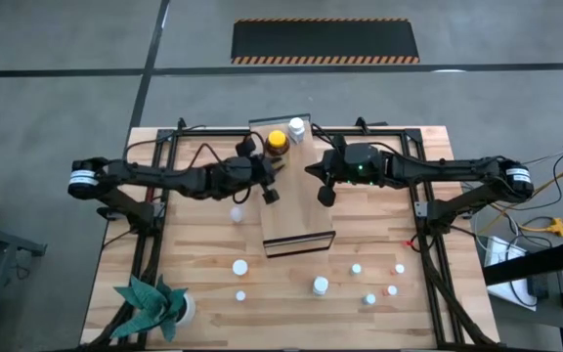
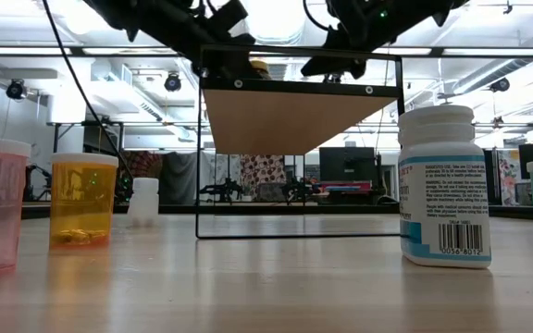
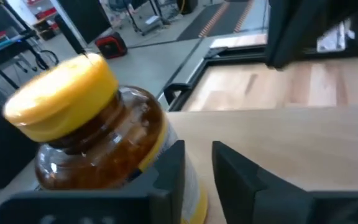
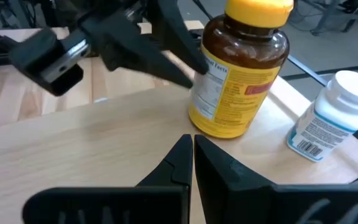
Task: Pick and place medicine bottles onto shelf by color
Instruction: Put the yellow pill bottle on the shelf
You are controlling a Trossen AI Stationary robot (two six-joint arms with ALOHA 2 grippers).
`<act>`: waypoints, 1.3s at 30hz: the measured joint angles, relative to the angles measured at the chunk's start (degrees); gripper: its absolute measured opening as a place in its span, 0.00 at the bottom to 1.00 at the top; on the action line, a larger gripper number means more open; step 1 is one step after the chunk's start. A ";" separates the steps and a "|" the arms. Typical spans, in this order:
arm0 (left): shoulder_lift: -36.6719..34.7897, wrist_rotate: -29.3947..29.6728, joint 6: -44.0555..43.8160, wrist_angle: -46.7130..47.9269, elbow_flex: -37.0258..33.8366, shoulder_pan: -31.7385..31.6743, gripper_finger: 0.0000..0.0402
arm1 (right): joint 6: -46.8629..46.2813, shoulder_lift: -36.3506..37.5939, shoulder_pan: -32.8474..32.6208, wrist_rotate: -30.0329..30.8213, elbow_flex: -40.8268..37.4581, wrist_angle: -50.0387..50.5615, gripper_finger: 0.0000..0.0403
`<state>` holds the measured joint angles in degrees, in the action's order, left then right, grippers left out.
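Left gripper [image 4: 188, 71]: you have its narrow-set fingers beside the big amber glass bottle with yellow cap [image 1: 277, 143], apparently released.
Bottle: standing on the long light-wood shelf [image 1: 296, 210], far end.
Right gripper [image 1: 326, 186]: closed, empty, over the shelf.
Next: back out without tipping it.

Glossy amber plastic bottle [image 4: 238, 74] – matt wood shelf [image 4: 104, 155].

White bottle [image 2: 444, 187], low view: barcode on label, digits beneath read roughly "00568012", uncertain. Other label print too small to read. Amber bottle [image 4: 241, 70], right wrist view: yellow label with a facts panel and red band, wording illegible. Nothing else readable.
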<state>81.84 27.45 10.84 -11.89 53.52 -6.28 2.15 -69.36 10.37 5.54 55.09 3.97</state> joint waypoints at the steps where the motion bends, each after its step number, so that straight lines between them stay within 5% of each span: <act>1: -0.01 0.06 -0.02 -0.20 -0.01 -0.34 0.13 | 0.00 -0.02 0.00 0.00 0.00 0.23 0.02; 13: -1.04 0.09 -1.49 -3.09 0.02 -0.59 0.04 | 0.51 -1.72 1.00 0.48 0.00 -5.01 0.02; 20: -9.52 0.00 -1.48 0.46 -0.43 5.14 0.04 | 5.92 -8.71 3.88 -0.04 2.32 -12.33 0.02; 31: -18.11 -0.14 -1.59 2.93 -3.84 13.19 0.04 | 10.49 -18.85 7.62 2.62 14.06 -6.98 0.02; 39: -18.60 -0.14 -4.84 3.50 -8.23 13.59 0.04 | 10.40 -18.25 7.08 2.43 17.68 2.03 0.02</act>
<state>63.24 27.31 6.00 -8.39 45.29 7.31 12.56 -87.61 17.46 7.97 72.77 6.00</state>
